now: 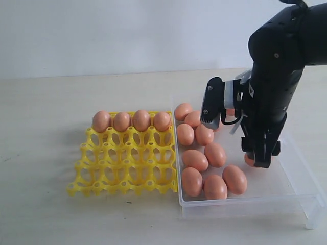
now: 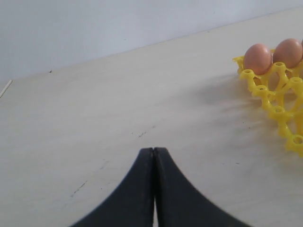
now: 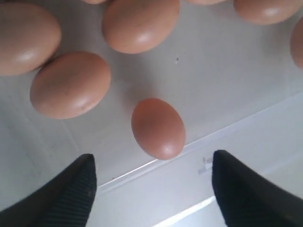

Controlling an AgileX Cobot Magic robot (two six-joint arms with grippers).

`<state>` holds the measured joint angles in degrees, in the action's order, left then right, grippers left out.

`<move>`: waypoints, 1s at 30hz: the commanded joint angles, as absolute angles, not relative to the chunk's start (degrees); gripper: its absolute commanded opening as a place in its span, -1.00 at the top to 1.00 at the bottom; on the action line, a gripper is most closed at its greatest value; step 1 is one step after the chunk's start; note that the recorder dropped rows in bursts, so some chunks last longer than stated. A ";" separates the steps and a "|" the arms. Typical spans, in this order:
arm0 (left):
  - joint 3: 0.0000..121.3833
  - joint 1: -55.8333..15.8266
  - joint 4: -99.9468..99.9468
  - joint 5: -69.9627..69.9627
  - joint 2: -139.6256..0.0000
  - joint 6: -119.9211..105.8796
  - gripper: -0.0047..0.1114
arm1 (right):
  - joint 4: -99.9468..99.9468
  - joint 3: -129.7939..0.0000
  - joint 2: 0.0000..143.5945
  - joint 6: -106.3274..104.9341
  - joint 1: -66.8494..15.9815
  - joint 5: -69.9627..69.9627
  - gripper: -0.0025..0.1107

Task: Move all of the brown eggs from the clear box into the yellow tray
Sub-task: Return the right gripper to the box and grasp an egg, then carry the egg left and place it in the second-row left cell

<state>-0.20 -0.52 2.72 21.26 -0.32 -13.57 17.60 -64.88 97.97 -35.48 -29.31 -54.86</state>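
Right claw (image 3: 154, 165): fingers wide apart, nothing held. It points down into the clear box (image 1: 255, 201).

Directly between the fingers, just ahead of the tips: one brown egg (image 3: 158, 127) lying alone on the box floor, close beside the box wall. It touches neither finger.

Just beyond that egg: two more brown eggs, (image 3: 71, 85) and (image 3: 139, 23), apart from it. The lone one has room on both flanks.

Farther out from the claw, inside the box: a loose cluster of brown eggs (image 1: 204, 158), some touching. At least nine are in plain sight; the arm hides part of the box, so no full count.

Past the cluster, on the far side from the claw: the yellow tray (image 1: 122, 173) flush against the box. Four brown eggs (image 1: 131, 121) sit in one row, the row at the tray's far edge. All other cups are empty.

Left claw (image 2: 154, 161): fingers pressed together, empty, high over bare bench (image 1: 51, 214), tray corner off to one side.

Step in hand, as I judge it: picking the next egg, at the approach stage and not yet gripped. Task is at an early stage, most eggs being in the box.

Next move calls for:
- a short drop to straddle the egg's middle
- a soft closure on a smooth, round shell that could slip or roll toward the wall
- a lift clear of the wall
- a carry over the cluster to an empty cup
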 commanded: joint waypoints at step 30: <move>0.00 -0.57 2.92 20.84 0.00 -13.55 0.92 | 0.55 -72.08 101.80 -21.29 -25.32 -16.14 0.96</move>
